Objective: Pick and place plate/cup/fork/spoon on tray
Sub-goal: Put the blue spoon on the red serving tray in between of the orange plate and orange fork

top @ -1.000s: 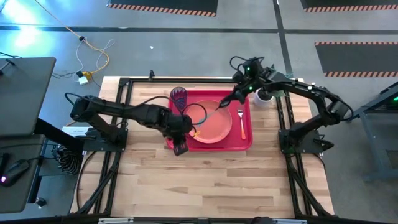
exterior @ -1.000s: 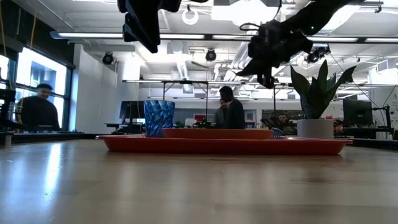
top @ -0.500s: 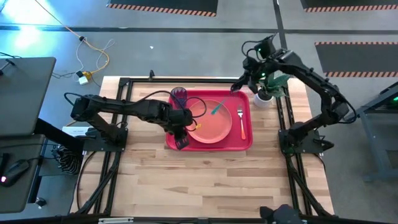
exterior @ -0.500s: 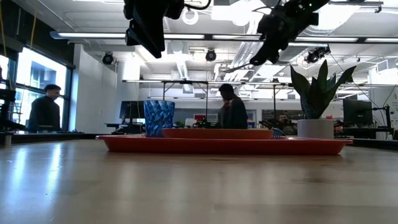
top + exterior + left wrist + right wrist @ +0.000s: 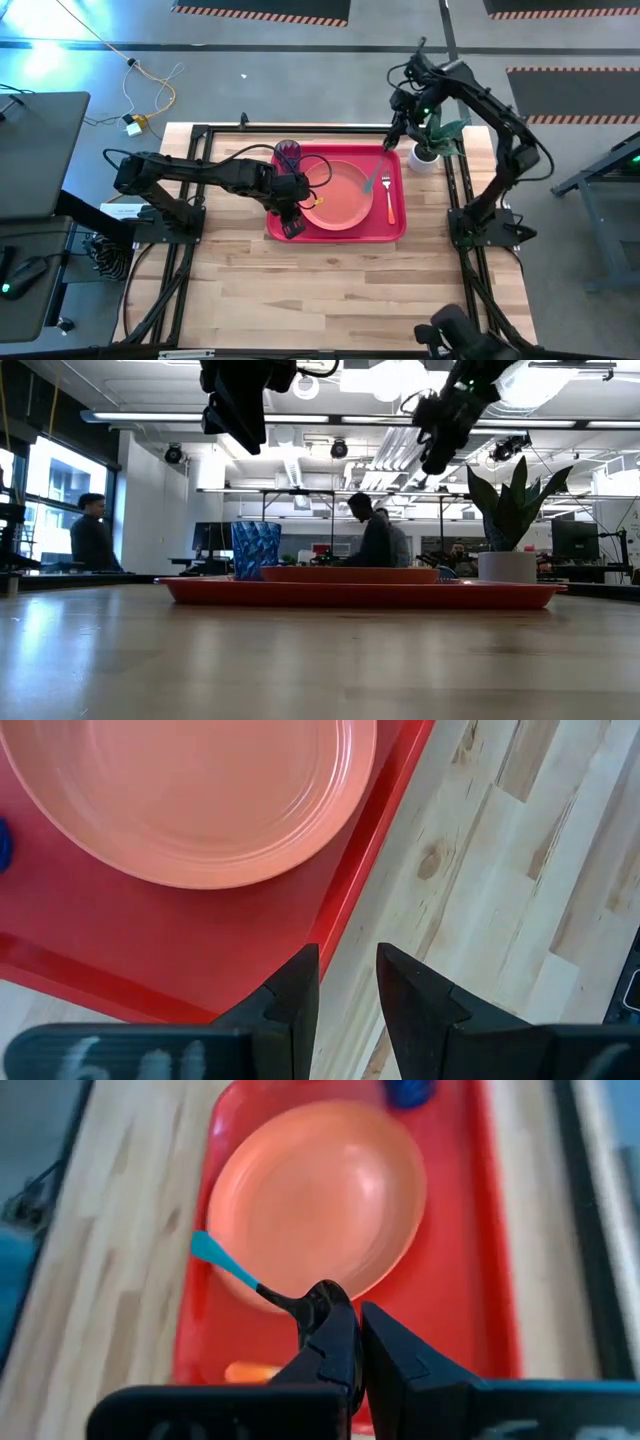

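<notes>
The red tray (image 5: 395, 225) lies on the table and carries the salmon plate (image 5: 340, 197), the blue cup (image 5: 288, 155) at its far left corner and the orange-handled fork (image 5: 390, 203) along its right side. My right gripper (image 5: 391, 143) hangs above the tray's far right corner, shut on the teal-handled spoon (image 5: 373, 183). My left gripper (image 5: 290, 225) hovers open over the tray's near left corner, nothing between its fingers (image 5: 300, 980). My right gripper pinches the spoon's dark bowl end (image 5: 305, 1305) between its two fingertips (image 5: 335, 1320), slanting down from the far right. The teal handle (image 5: 220, 1260) sticks out free beyond the fingers, and the spoon is lifted clear above the plate and tray.
A white pot with a green plant (image 5: 428, 152) stands just right of the tray's far corner, close under my right arm. Bare wood lies near and left of the tray. People move in the room beyond the table (image 5: 375, 540).
My right gripper has risen and gone toward the table's far right corner, its wrist rolling, with the spoon in its hold. The spoon has come up off the plate and its handle has swung from over the plate's middle toward the tray's right side.
</notes>
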`<state>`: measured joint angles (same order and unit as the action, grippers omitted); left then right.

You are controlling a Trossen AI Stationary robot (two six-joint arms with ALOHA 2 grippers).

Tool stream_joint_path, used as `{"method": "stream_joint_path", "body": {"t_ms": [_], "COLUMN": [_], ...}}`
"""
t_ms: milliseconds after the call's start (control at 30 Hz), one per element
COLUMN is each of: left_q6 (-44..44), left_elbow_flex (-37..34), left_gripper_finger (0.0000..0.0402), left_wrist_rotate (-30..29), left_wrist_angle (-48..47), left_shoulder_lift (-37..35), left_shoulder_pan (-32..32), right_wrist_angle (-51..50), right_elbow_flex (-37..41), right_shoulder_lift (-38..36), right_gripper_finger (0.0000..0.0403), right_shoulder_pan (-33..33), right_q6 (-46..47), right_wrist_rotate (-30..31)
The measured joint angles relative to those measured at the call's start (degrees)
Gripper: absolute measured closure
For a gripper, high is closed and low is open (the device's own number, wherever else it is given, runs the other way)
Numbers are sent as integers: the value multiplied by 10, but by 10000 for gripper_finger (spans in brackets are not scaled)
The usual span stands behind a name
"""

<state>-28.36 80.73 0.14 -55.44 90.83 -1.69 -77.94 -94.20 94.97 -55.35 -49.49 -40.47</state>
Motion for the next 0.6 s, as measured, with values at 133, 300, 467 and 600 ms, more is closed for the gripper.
{"method": "stream_joint_path", "body": {"t_ms": [133, 300, 467, 600], "left_q6": [0, 0, 0, 0], "left_elbow_flex": [0, 0, 0, 0], "left_gripper_finger": [310, 310, 310, 310], "left_wrist_rotate": [0, -6, -6, -6], "left_wrist_angle": [0, 0, 0, 0], "left_shoulder_lift": [0, 0, 0, 0], "left_shoulder_pan": [0, 0, 0, 0], "right_wrist_angle": [-33, -86, -100, -103], "right_elbow_flex": [-24, -25, -25, -25], "right_shoulder_lift": [43, 91, 112, 118], "right_gripper_finger": [403, 403, 403, 403], "right_shoulder_pan": [0, 0, 9, 28], "right_q6": [-27, -55, -68, -82], "right_wrist_rotate": [0, 4, 16, 66]}}
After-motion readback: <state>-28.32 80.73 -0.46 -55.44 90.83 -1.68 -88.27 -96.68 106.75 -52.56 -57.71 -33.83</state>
